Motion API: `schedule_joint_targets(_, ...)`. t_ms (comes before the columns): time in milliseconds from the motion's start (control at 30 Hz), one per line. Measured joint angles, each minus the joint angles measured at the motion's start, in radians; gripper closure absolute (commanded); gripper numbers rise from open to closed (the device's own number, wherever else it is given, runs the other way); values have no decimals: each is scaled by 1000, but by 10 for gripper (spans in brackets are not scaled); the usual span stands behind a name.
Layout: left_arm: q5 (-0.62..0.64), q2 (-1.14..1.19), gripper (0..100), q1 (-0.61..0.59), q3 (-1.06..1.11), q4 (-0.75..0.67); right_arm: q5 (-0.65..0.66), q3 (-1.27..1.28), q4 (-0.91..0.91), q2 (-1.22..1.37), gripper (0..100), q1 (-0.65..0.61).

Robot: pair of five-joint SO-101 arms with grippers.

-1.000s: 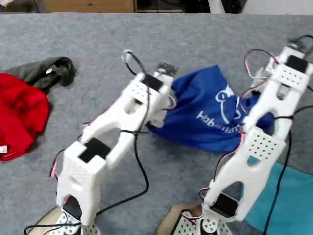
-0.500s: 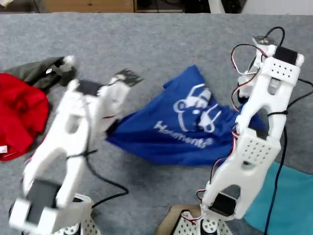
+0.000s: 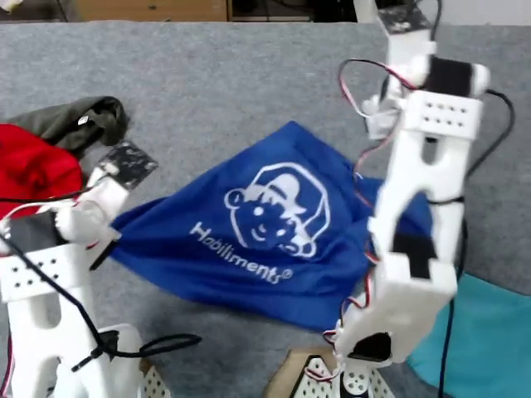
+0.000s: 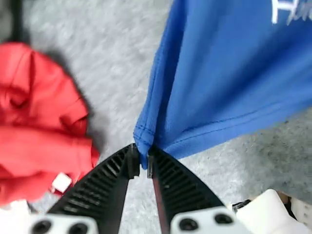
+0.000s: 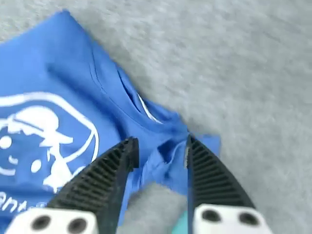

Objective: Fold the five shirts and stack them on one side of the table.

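Four shirts are showing, and we are judging none folded or stacked yet. Our left gripper (image 4: 141,163) is pinching a corner of the blue shirt (image 3: 265,224), with the red shirt (image 3: 33,174) lying crumpled near its jaws. Our right gripper (image 5: 158,148) is hovering, jaws partly open, above the collar end.

Bright, even overhead light; soft, faint shadows on the table (image 3: 249,75).

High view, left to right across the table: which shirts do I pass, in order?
red shirt → blue shirt → teal shirt. The dark olive shirt lies behind the red one and overlaps it sideways, so it is left unplaced.
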Motion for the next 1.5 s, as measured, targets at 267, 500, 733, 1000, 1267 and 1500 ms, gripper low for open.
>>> schedule_joint_targets(267, -112, -8, 982, -161, -35, 118, -46, -348, -20, 494, 841, -141)
schedule_joint_targets(500, -144, -9, 982, -206, -89, 146, -46, -677, 2, 870, 843, -195)
schedule_joint_targets(733, -107, -9, 982, -166, -92, 146, -46, -709, 2, 936, 936, -196)
schedule_joint_targets(1000, 138, -11, 982, -58, -92, 32, -49, -606, 2, 888, 994, -192)
schedule_joint_targets(1267, 364, 126, 982, 14, -94, 3, -48, -308, 2, 649, 994, -140)
schedule_joint_targets(1500, 470, 376, 982, 18, -224, -9, 28, 18, 2, 388, 994, -83)
